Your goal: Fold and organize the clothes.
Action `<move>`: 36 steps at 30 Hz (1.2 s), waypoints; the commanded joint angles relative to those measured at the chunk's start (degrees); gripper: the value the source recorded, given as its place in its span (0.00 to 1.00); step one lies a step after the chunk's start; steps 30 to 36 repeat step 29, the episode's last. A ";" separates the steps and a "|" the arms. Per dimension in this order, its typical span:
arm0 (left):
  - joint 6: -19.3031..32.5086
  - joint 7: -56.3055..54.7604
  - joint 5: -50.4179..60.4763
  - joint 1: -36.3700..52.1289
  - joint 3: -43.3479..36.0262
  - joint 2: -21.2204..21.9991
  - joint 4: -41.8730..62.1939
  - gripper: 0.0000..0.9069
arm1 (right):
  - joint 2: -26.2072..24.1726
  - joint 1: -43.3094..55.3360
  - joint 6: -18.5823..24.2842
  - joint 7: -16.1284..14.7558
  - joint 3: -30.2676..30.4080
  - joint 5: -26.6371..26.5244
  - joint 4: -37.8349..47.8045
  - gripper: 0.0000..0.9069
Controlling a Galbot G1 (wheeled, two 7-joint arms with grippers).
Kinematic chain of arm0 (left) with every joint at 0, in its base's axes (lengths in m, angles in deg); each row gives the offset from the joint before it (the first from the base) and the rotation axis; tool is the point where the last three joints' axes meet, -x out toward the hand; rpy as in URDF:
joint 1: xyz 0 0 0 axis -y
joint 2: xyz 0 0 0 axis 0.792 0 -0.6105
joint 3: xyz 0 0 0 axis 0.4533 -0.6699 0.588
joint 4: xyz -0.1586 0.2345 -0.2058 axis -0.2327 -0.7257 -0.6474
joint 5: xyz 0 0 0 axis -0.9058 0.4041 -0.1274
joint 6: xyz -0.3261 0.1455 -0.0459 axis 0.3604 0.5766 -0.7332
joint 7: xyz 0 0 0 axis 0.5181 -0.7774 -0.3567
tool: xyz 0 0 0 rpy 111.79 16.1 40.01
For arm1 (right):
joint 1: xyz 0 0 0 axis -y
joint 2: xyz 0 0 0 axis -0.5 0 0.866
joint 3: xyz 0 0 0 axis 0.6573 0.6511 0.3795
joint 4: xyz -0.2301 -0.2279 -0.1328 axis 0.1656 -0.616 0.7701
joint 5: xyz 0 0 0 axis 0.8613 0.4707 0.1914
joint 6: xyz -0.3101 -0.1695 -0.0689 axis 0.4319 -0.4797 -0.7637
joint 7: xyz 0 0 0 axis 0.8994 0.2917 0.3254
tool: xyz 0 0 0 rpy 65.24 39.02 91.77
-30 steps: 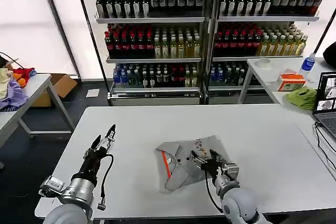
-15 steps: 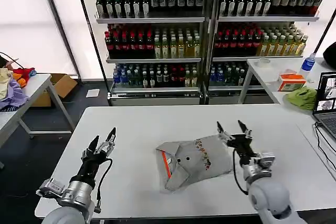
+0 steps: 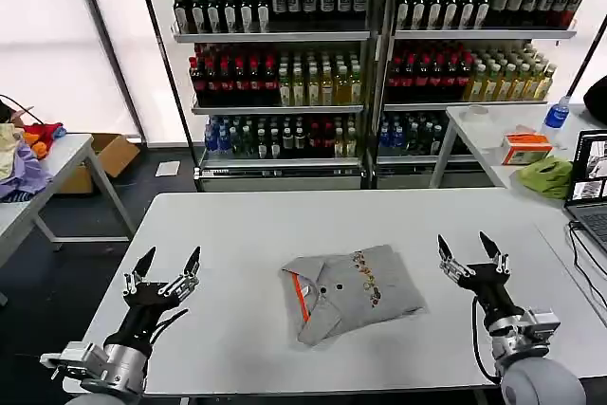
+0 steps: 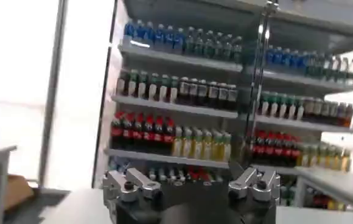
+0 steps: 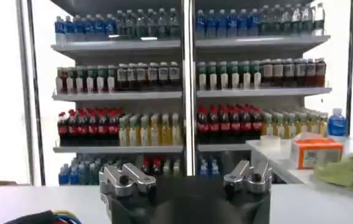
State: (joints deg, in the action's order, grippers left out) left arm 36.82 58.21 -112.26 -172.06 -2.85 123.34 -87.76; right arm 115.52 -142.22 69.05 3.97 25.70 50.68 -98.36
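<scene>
A light grey shirt (image 3: pixel 353 291) lies folded into a rough rectangle at the middle of the white table (image 3: pixel 285 225). Its orange-lined collar with buttons faces the left side, and a small multicoloured print runs across its top. My left gripper (image 3: pixel 167 269) hovers open above the table's left part, well clear of the shirt. My right gripper (image 3: pixel 471 252) hovers open to the right of the shirt, fingers pointing up and away, holding nothing. In both wrist views the finger bases (image 4: pixel 128 182) (image 5: pixel 123 178) stand wide apart, facing the bottle shelves.
Shelves of bottles (image 3: pixel 370 54) stand behind the table. A second table at the right carries a laptop (image 3: pixel 588 187), an orange box (image 3: pixel 524 148) and a green cloth (image 3: pixel 547 175). A side table at the left (image 3: pixel 38 168) holds a pile of coloured clothes.
My right gripper let go of the shirt, lifted and swung out to the right. The left gripper shifted only slightly. The shirt now lies flat and folded.
</scene>
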 commanded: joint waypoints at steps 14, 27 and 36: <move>6.25 9.38 15.59 -7.02 5.55 1.82 -4.31 1.00 | 1.37 -9.81 7.34 -2.83 4.13 5.56 -3.71 1.00; 4.72 12.59 15.74 -5.51 8.17 4.09 -3.54 1.00 | 0.85 -9.88 7.77 -4.42 4.22 6.46 -4.87 1.00; 4.58 13.06 15.66 -5.54 8.75 4.47 -3.37 1.00 | 0.97 -9.67 7.77 -5.66 4.10 6.91 -4.64 1.00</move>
